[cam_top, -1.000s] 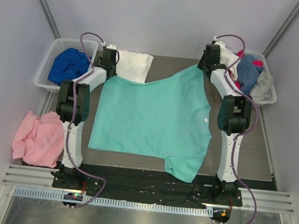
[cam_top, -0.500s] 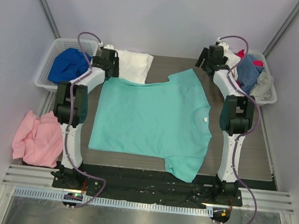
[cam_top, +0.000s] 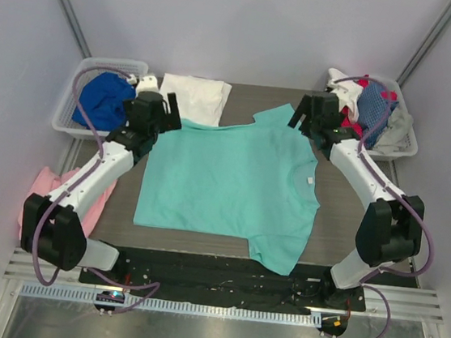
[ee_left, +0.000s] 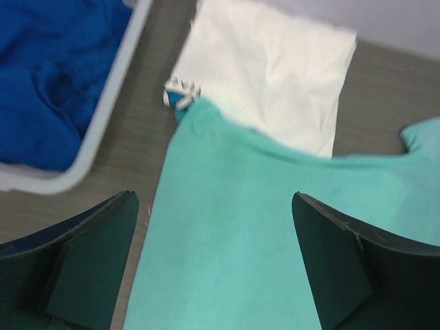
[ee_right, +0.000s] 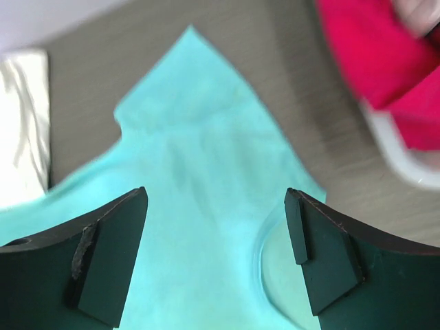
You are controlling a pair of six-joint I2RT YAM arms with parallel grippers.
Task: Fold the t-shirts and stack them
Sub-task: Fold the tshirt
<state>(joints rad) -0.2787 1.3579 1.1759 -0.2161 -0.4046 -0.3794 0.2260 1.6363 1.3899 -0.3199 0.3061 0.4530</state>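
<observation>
1. We have the mint tee [cam_top: 232, 182] spread flat on the table [cam_top: 332, 230], collar to the right, so its edges lie reachable for folding.
2. Our left gripper [ee_left: 213, 265] hangs wide open, empty, over its far hem corner.
3. Our right gripper [ee_right: 216, 254], equally wide and empty, hangs over the far sleeve.
4. The folded white tee [cam_top: 197, 98] lies behind, likely the stack's base.

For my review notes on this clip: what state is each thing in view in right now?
mint-green t-shirt: spread flat, unfolded, not held
white t-shirt: folded, lying flat
blue t-shirt: crumpled in the left basket
pink garment: crumpled, partly hidden
left gripper: open, over the mint-green t-shirt
right gripper: open, over the mint-green t-shirt
</observation>
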